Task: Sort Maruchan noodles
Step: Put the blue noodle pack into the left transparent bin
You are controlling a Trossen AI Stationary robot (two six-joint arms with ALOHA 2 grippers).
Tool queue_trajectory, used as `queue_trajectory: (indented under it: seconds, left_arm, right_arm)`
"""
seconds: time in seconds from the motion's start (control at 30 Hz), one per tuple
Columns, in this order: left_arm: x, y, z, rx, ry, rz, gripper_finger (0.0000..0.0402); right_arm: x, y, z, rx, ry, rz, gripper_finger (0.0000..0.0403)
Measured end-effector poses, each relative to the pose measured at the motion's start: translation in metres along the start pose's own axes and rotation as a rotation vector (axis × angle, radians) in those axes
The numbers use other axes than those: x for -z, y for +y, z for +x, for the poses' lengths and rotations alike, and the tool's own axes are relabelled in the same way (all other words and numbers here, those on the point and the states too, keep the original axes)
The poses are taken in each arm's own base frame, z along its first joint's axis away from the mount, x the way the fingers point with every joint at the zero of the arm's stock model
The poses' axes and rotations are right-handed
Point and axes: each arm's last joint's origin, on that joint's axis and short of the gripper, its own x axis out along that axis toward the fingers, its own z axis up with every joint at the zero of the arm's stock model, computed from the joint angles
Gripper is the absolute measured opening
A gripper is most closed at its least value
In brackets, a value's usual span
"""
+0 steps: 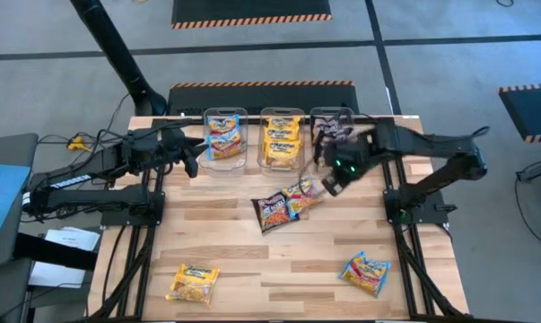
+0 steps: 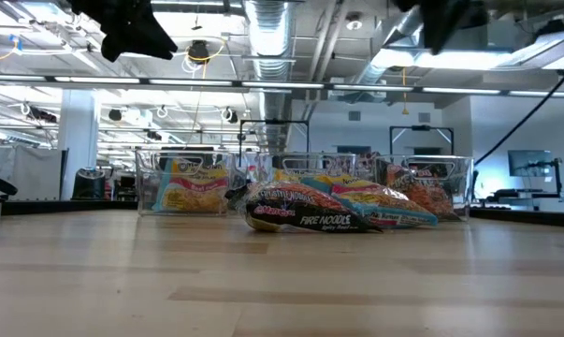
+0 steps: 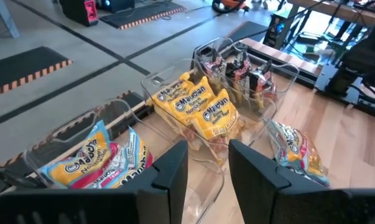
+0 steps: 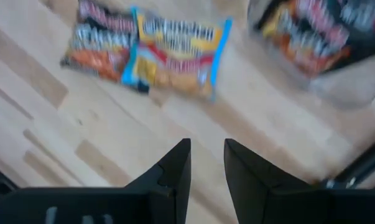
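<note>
A: We have two packets in the middle of the table, a dark maroon packet and a blue-pink packet overlapping its right edge. A yellow packet lies at the near left and another blue-edged packet at the near right.

B: And our right gripper hangs just beyond that middle pair, near the right bin. In its wrist view its fingers stand a little apart with only bare wood between them, so it grips nothing.

A: The left gripper waits by the left bin, fingers likewise slightly parted and empty.

B: How do we expect the packets to handle?

A: Light, we judge, with a glossy film that may slide on the wood. The noodle block inside is stiff but brittle, so a hard squeeze could crack it. We would pinch a crimped end seam or close across a short edge, and lift the upper blue-pink one first.

B: The bins?

A: Three clear bins in a row at the far edge. The left one holds blue-pink packets, the middle bin yellow ones standing on edge, the right one dark maroon packets. So each kind already has its place.
</note>
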Motion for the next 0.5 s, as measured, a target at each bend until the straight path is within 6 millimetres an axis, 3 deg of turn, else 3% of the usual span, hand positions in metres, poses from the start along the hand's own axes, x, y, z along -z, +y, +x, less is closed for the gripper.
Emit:
queue_trajectory:
  seconds: [0.27,0.5]
  left_arm:
    - [0.0,0.0,0.0,0.018,0.007,0.001,0.0105]
    - [0.0,0.0,0.0,0.019,0.007,0.045,0.0105]
  right_arm:
    - [0.048,0.005,0.016,-0.01,0.16,0.039,0.013]
    - [0.08,0.018,0.035,0.014,0.33,0.045,0.017]
